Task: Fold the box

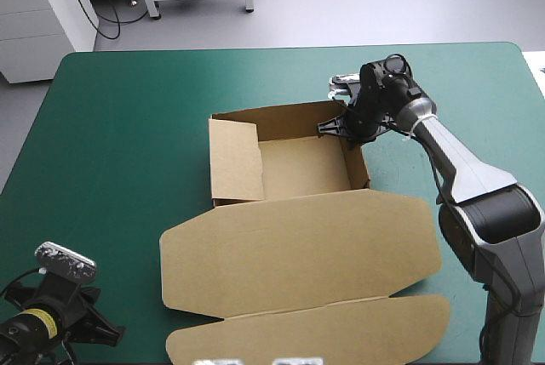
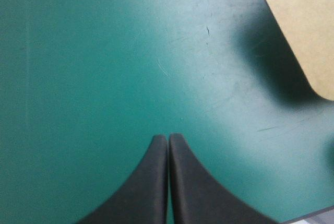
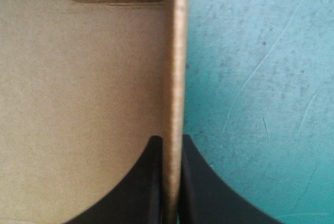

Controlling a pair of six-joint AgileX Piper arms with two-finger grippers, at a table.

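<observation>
The brown box [image 1: 298,246] lies mid-table as an open tray with raised walls, its lid spread flat toward the near edge. At the tray's far right corner, my right gripper [image 1: 345,127] is shut on the right wall [image 1: 358,165]. In the right wrist view that wall [image 3: 176,51] stands edge-on between the black fingers of the right gripper [image 3: 168,139], with the tray's inside [image 3: 78,78] on one side. My left gripper [image 1: 102,324] is above the table's near left corner. In the left wrist view the left gripper [image 2: 168,136] is shut on nothing over teal-green cover, and a rounded lid corner [image 2: 302,20] lies ahead and to one side.
The left wall's flap [image 1: 234,161] leans inward over the tray floor. A narrow front flap [image 1: 315,335] of the lid reaches the table's near edge. Bare teal-green cover [image 1: 119,144] stretches left of the box and beyond its far wall.
</observation>
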